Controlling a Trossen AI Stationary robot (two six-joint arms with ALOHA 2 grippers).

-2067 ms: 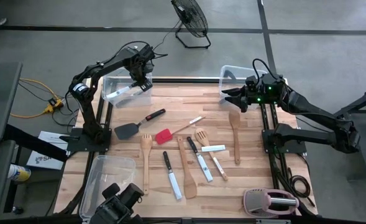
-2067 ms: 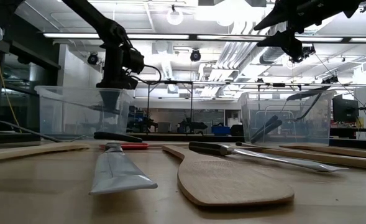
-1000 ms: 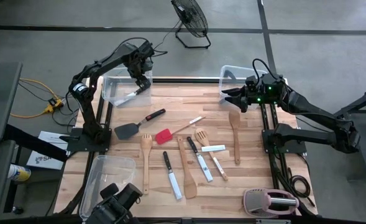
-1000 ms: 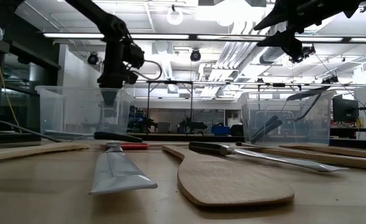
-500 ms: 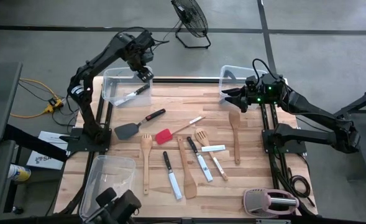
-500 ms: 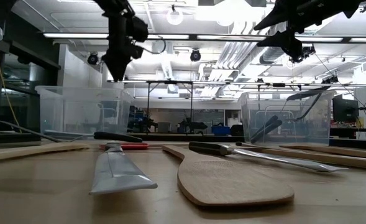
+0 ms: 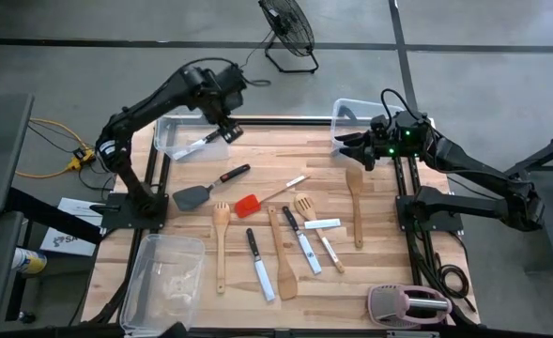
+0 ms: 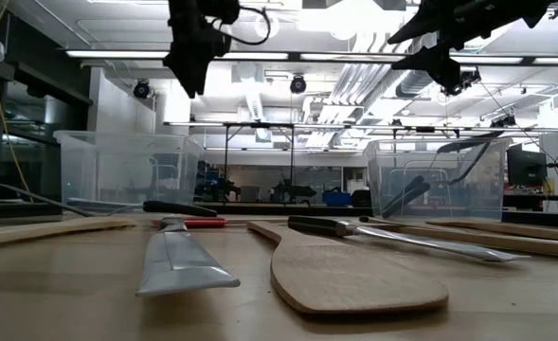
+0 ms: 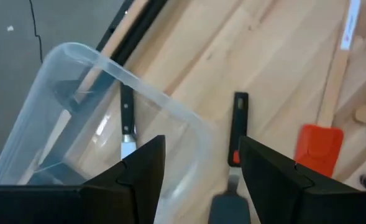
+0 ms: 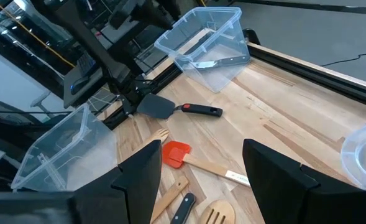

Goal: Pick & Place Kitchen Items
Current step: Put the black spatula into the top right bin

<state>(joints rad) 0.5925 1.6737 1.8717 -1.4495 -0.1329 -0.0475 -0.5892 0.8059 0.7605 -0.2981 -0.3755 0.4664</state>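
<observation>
Looking down from the high view: left hand (image 7: 233, 131) is hanging over the near corner of the far-left clear bin (image 7: 168, 123), jaws parted, carrying nothing. One knife (image 7: 205, 140) is lying inside that bin. Right hand (image 7: 348, 148) is waiting beside the far-right bin (image 7: 344, 111), fingers apart, nothing between them. Most items are lying loose on the worktop (image 7: 285, 150): grey spatula (image 7: 208, 187), small red spatula (image 7: 249, 205), wooden spoons (image 7: 221, 242), forked turner (image 7: 304, 206), further knives (image 7: 260, 266). The near-left bin (image 7: 166, 272) appears to be holding nothing. Pink-and-grey toaster (image 7: 409, 304) is sitting at the near right corner. Judgement: sorting is at an early stage, most of the pile remaining.

Low view: the right-side bin (image 8: 437, 180) is showing dark shapes through the clear plastic; count of utensils inside, if any, unclear.

Left wrist view: own fingers (image 9: 142, 171) are standing well apart, framing the bin corner, with the knife (image 9: 127, 129) behind the clear wall and the spatula handle (image 9: 237, 127) lying just outside on the wood.

Right wrist view: fingers (image 10: 138, 177) are spread wide, gripping nothing, looking across the scattered items.
</observation>
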